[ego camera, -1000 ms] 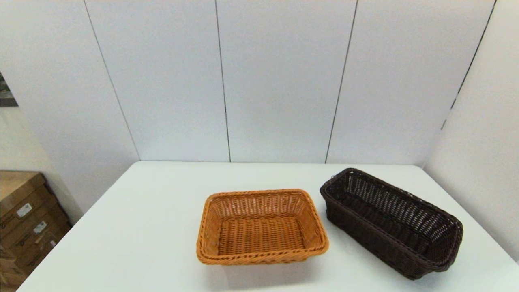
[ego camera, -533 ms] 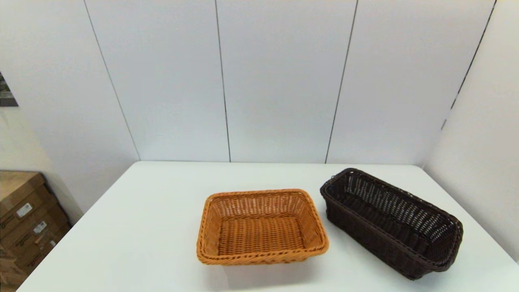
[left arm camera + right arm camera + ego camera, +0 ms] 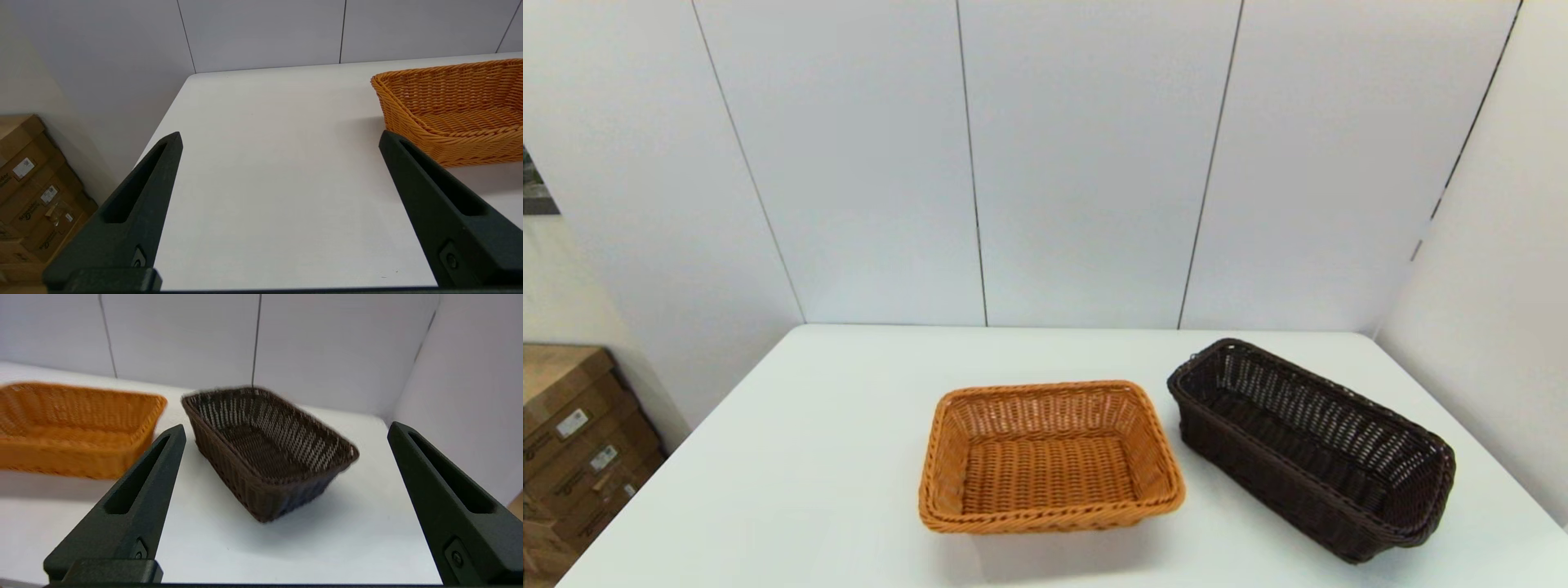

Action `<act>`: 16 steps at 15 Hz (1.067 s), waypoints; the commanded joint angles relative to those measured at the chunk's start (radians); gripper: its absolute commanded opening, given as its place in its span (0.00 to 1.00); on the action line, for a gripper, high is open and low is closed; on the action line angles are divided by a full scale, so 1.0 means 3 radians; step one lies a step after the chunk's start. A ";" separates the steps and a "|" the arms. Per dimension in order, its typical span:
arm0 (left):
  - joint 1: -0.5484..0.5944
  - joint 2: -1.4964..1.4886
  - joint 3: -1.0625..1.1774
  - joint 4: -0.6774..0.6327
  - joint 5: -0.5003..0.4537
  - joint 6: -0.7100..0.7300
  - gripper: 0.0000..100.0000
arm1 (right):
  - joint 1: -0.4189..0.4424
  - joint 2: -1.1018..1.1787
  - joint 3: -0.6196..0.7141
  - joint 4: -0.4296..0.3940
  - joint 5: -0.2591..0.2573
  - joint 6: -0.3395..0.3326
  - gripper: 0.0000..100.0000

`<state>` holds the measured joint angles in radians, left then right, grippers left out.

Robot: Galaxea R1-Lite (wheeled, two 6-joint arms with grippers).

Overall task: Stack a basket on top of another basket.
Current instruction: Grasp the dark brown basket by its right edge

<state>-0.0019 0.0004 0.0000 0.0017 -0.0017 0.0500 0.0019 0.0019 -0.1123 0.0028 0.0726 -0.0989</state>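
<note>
My right claw (image 3: 286,430) was spread wide, holding nothing, short of the dark brown basket (image 3: 267,451) on the white table (image 3: 809,457). Left claw (image 3: 280,139) likewise wide, empty. Orange basket (image 3: 1049,457) sat just beside the dark one, apart.

White table (image 3: 792,490), panelled wall (image 3: 1086,163) behind, cardboard boxes (image 3: 572,449) (stacked, floor-level).

Hardly anything changes across the head views: the dark brown basket (image 3: 1311,447) at the table's (image 3: 809,457) right side sits just where it was a second ago.
</note>
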 commanded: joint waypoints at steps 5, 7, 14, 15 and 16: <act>0.0001 -0.0001 0.0000 -0.0001 0.0001 0.0002 1.00 | 0.0024 0.1579 -0.0561 0.0016 -0.0037 0.0202 1.00; 0.0001 -0.0001 0.0000 -0.0001 0.0001 0.0002 1.00 | 0.0029 0.1998 -0.0766 0.0170 -0.0099 0.0309 1.00; 0.0001 -0.0001 0.0000 -0.0001 0.0001 0.0002 1.00 | 0.0004 0.3578 -0.1333 0.0303 -0.0308 0.0744 1.00; -0.0004 -0.0001 0.0000 -0.0001 0.0001 0.0002 1.00 | 0.0004 0.3798 -0.1420 0.0308 -0.0308 0.0790 1.00; -0.0004 -0.0001 0.0000 -0.0001 0.0001 0.0002 1.00 | 0.0004 0.4023 -0.1492 0.0308 -0.0303 0.0800 1.00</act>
<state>-0.0019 0.0004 0.0000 0.0017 -0.0017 0.0504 0.0043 0.9755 -0.4849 0.0919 -0.0077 0.1115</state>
